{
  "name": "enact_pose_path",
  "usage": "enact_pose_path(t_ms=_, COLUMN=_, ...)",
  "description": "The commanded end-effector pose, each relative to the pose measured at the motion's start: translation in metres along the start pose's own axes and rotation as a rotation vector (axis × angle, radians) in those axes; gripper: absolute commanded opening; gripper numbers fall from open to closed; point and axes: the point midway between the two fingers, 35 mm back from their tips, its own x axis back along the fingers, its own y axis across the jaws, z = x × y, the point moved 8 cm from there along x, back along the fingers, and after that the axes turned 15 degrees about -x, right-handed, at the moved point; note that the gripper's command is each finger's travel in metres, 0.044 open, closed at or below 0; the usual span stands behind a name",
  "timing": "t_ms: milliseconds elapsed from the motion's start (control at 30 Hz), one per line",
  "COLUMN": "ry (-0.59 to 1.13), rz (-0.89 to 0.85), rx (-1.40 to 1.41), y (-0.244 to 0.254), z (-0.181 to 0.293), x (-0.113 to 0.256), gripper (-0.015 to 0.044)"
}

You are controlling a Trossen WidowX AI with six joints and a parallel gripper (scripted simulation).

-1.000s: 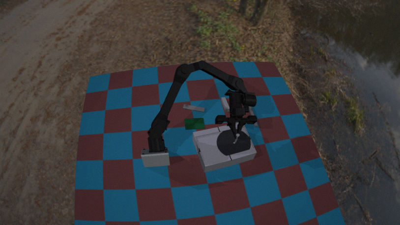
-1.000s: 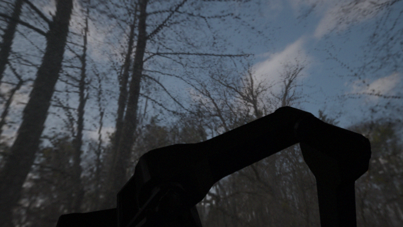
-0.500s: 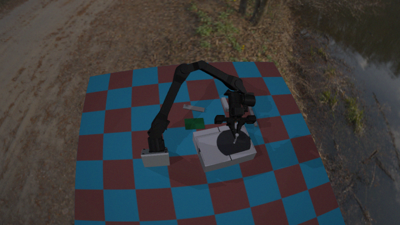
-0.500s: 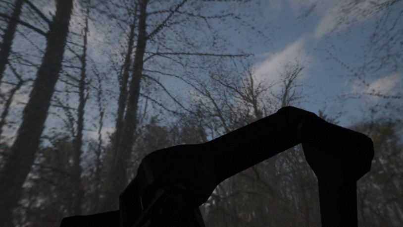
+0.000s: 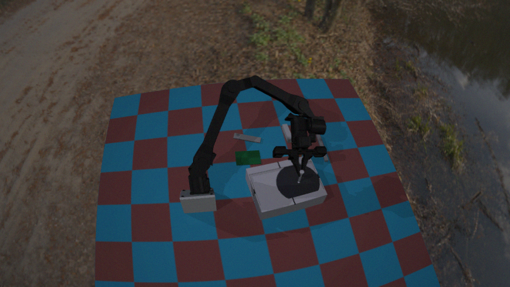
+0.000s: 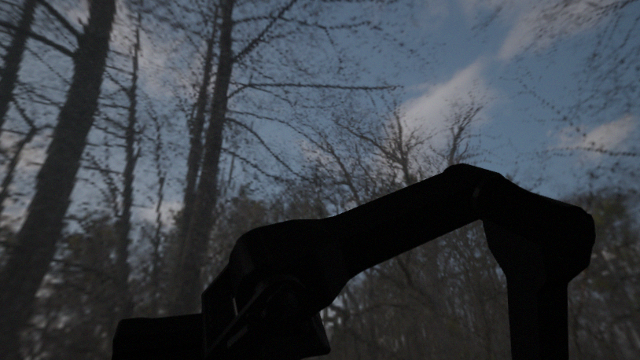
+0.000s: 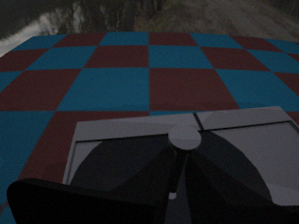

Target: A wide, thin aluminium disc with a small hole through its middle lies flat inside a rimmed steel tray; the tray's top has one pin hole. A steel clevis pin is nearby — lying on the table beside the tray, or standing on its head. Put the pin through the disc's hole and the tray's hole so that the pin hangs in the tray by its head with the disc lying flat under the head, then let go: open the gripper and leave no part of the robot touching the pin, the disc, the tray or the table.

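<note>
The steel clevis pin (image 5: pixel 299 178) (image 7: pixel 184 138) is upright or nearly so, with its round head on top and its shank pointing down over the middle of the disc. My gripper (image 5: pixel 301 173) (image 7: pixel 179 154) is shut on the pin just below its head. The dark disc (image 5: pixel 287 183) (image 7: pixel 110 162) lies in the rimmed steel tray (image 5: pixel 285 209) (image 7: pixel 123 127), toward its right side in the top view. A small light spot shows at the shank's lower end in the wrist view; I cannot tell whether it is the pin's tip or the disc's hole. The tray's pin hole is not visible.
A green rectangle (image 5: pixel 248 157) and a flat grey bar (image 5: pixel 247 137) lie behind the tray. A pale block (image 5: pixel 286 133) and a thin pale strip (image 5: pixel 325 156) lie near the arm's wrist. The arm's base block (image 5: pixel 197 203) is left of the tray. The exterior view shows only arm, trees and sky.
</note>
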Motion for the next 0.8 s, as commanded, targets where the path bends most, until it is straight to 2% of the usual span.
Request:
enact_pose_path(t_ms=0, ry=0.003, rz=0.002, rx=0.002, y=-0.0017, z=0.0056, x=-0.003, gripper=0.0)
enact_pose_path(t_ms=767, ry=-0.002, rz=0.002, rx=0.004, y=-0.0034, z=0.0106, x=-0.0057, gripper=0.0)
